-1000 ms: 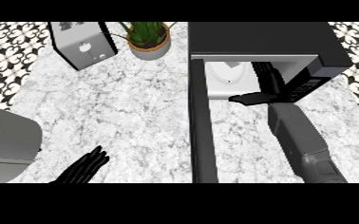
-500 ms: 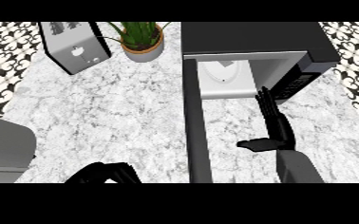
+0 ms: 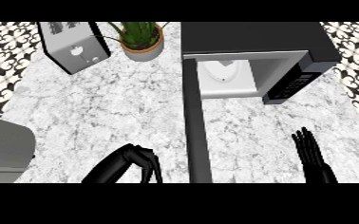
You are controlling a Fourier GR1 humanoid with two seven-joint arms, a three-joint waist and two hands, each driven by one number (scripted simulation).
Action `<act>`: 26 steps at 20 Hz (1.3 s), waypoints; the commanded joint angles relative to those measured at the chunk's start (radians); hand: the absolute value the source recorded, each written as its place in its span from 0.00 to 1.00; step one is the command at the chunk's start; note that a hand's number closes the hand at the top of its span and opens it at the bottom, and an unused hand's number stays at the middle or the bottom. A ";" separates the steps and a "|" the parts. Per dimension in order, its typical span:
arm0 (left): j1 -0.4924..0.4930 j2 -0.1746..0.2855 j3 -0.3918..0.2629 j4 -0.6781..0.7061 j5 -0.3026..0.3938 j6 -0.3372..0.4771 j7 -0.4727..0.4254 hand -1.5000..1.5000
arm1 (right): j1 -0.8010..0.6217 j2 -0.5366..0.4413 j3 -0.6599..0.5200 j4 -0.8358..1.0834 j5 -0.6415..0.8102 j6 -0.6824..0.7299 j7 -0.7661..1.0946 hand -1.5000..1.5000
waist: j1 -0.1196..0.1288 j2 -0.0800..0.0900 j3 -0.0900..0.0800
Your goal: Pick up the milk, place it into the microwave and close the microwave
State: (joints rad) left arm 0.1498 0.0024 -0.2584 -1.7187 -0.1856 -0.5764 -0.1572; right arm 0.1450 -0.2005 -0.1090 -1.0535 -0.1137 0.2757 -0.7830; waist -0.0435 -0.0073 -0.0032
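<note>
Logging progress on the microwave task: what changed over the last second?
The right robot hand drew back from the microwave opening toward the view's lower edge, open. The left robot hand curled its fingers and shifted right toward the door. The milk stayed inside; door still open.

Black microwave stood at one o'clock, door hung open toward six, white milk sat inside, left of the cavity.
</note>
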 commanded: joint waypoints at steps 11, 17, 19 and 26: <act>-0.295 -0.002 -0.345 0.417 0.001 0.380 -0.137 1.00 | 0.417 -0.122 -0.089 -0.351 -0.181 0.227 -0.080 0.00 | 0.010 0.009 0.002; -0.342 -0.002 -0.559 0.483 0.098 0.487 -0.085 1.00 | 0.433 -0.189 -0.078 -0.479 -0.267 0.306 -0.020 0.00 | 0.000 0.011 0.002; -0.330 -0.002 -0.662 0.478 0.132 0.588 -0.071 1.00 | 0.444 -0.228 -0.100 -0.545 -0.339 0.328 0.030 0.00 | -0.008 0.011 0.001; -0.466 -0.002 -0.824 0.484 0.267 0.805 -0.019 1.00 | 0.486 -0.255 -0.045 -0.735 -0.404 0.334 0.116 0.00 | -0.054 0.014 -0.001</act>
State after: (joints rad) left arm -0.2627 0.0198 -0.9512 -1.2418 0.0218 0.1505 -0.2011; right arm 0.6153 -0.4266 -0.1615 -1.7103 -0.4650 0.5119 -0.6471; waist -0.0701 0.0047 -0.0028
